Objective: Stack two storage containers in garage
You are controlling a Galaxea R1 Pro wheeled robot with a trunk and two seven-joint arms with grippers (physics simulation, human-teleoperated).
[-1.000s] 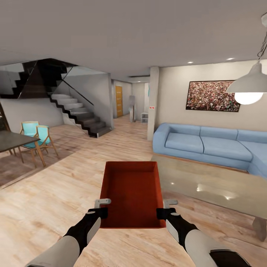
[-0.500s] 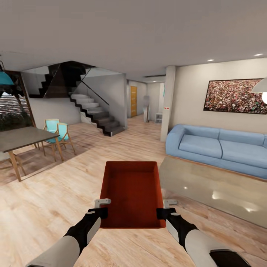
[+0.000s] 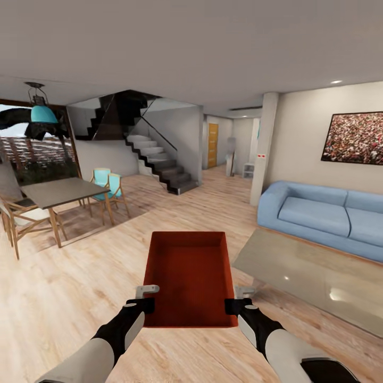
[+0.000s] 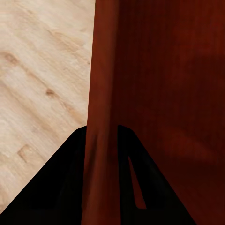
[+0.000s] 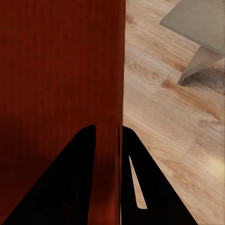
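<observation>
Since a moment ago the whole room has slid rightward across the head view while the bin and arms kept their place, so the robot is turning left with its load; the dining set has come fully into sight and the sofa has drifted toward the right edge. I take that as carrying under way, with the garage not yet reached.

From the left: a dining table [image 3: 61,191] with turquoise chairs [image 3: 109,183], then the dark staircase [image 3: 159,165], then a hallway with a yellow door [image 3: 213,144].

The left gripper [image 3: 142,299] has its jaws closed tight on the left wall of the storage container [image 3: 189,276], held level above the wood-plank floor [image 3: 64,287]. The right gripper [image 3: 240,300] pinches the right wall likewise.

Further right sit the glass coffee table [image 3: 314,279] and blue sofa [image 3: 324,213]. Open planks run ahead toward the hallway; the coffee table's near corner is the closest obstacle.
</observation>
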